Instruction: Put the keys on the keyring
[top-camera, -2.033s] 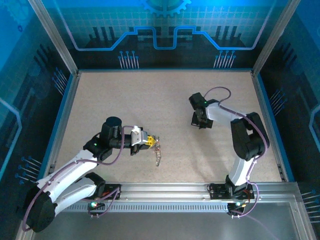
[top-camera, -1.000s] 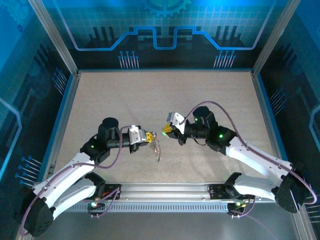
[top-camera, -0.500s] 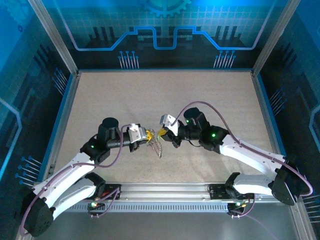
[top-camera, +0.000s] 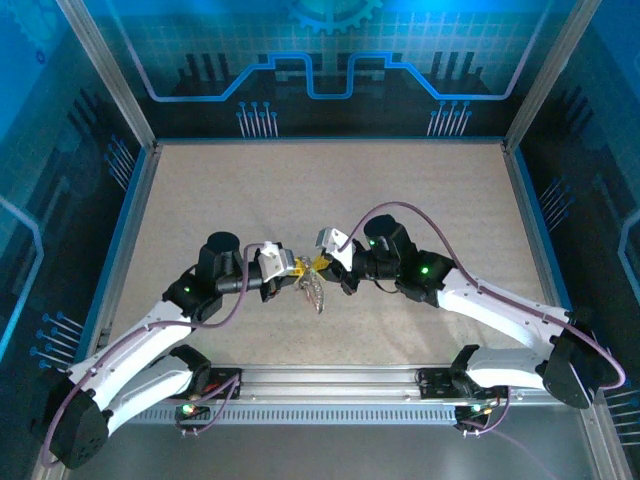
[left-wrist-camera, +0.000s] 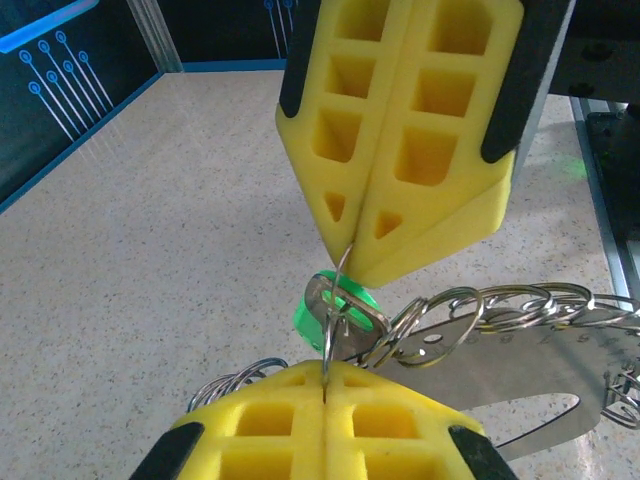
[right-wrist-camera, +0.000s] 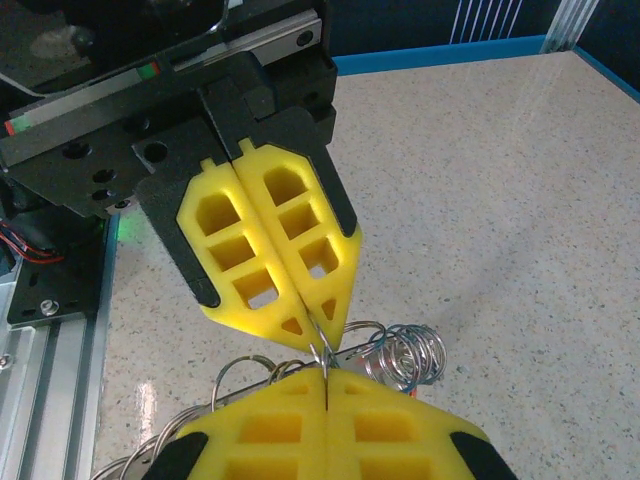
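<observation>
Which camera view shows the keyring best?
The left wrist view: the keyring runs across the frame as a clear chain of metal loops, next to the green key. The right wrist view gives a few wire loops of it, partly hidden. The top view gives a tiny glint.

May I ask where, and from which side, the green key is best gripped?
Likely take the green key by its head, the exposed part, from the open side; left gripper and right gripper pinch the keyring beside it, its loops crowding the other side.
</observation>
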